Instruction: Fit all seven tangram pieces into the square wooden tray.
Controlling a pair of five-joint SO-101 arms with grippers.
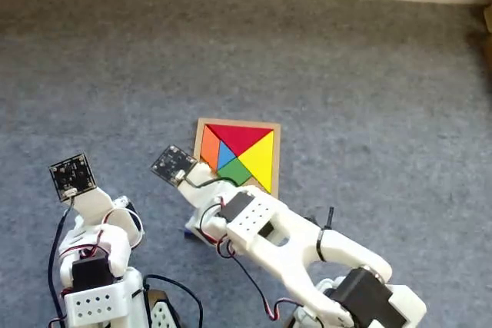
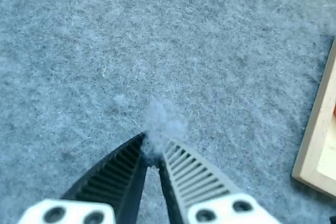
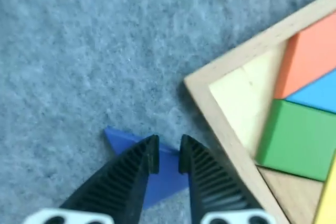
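The blue triangle [image 3: 164, 178] lay flat on the grey felt just outside a corner of the wooden tray [image 3: 231, 56]. It looked light, stiff and smooth, so I'd have pinched it across its thin edges. The right gripper [image 3: 167, 153] hung over it, fingers a narrow slit apart, while the left gripper [image 2: 152, 153] sat closed on nothing. The raised rim stood between the piece and the bare corner, and open felt lay on its other sides.
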